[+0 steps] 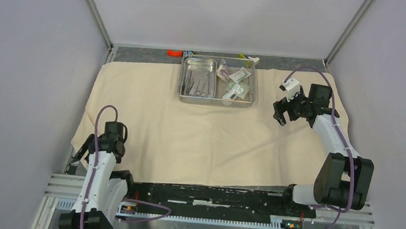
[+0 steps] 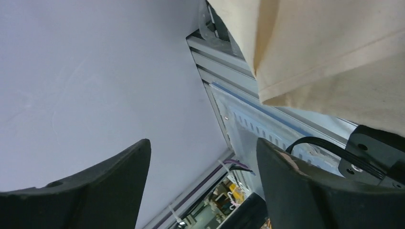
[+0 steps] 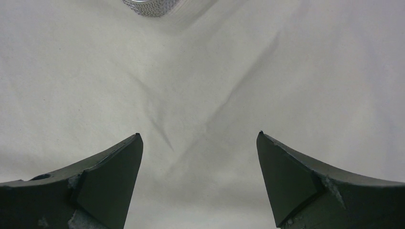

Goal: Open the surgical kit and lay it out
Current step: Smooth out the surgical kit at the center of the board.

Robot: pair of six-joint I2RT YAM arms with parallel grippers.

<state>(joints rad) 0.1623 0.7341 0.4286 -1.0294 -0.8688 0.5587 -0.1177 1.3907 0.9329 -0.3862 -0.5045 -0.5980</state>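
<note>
The beige cloth wrap (image 1: 210, 132) lay opened and spread flat over most of the table (image 1: 139, 54), filling the middle of the top view, with soft creases across it. The steel tray (image 1: 217, 102) stood on the cloth at upper centre, close to its far edge. The inner tray (image 1: 184, 79) sat in the left half of it, holding thin metal instruments (image 1: 196, 87) too small to tell apart; the sealed packets (image 1: 236, 82) lay loosely overlapped in the right half.

The left arm (image 1: 99, 169) was at the lower left of the top view, its tip over the cloth's near-left corner at the table's edge. The left jaws stood wide with nothing between them. In the left wrist view the dark fingers (image 2: 95, 191) rose from the bottom corners; the cloth's hemmed edge (image 2: 334, 52) hung at the upper right, apart from them, beside an aluminium frame rail (image 2: 224, 64) and a grey wall (image 2: 95, 71).

The right arm (image 1: 332, 137) reached to the right of centre, its tip above the cloth, to the right of the tray and apart from it. The right jaws were also wide and empty; the right wrist view showed both fingers (image 3: 95, 186) over bare creased cloth (image 3: 200, 76), with a tray corner (image 3: 153, 7) at the top edge.

Behind the tray, off the cloth, lay a small orange piece (image 1: 174, 52) and a yellow-green and white object (image 1: 249, 57).
</note>
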